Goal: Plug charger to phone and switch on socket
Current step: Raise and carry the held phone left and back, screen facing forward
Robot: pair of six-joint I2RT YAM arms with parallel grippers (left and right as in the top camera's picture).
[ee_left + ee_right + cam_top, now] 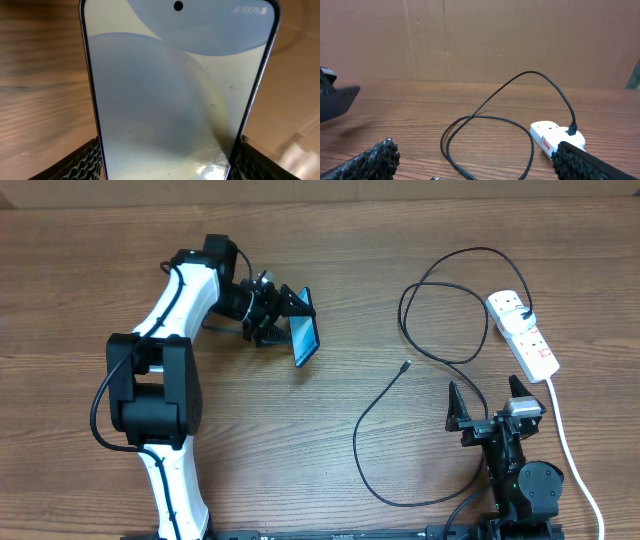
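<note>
My left gripper is part open around the phone, holding it tilted above the table at the upper middle. In the left wrist view the lit phone screen fills the frame between both fingers. The black charger cable loops across the right side; its small connector lies free on the wood and its black plug sits in the white socket strip. My right gripper is open and empty, below the strip. The right wrist view shows the cable loop and the strip.
The strip's thick white cord runs down the right edge toward the front. A brown cardboard wall stands behind the table.
</note>
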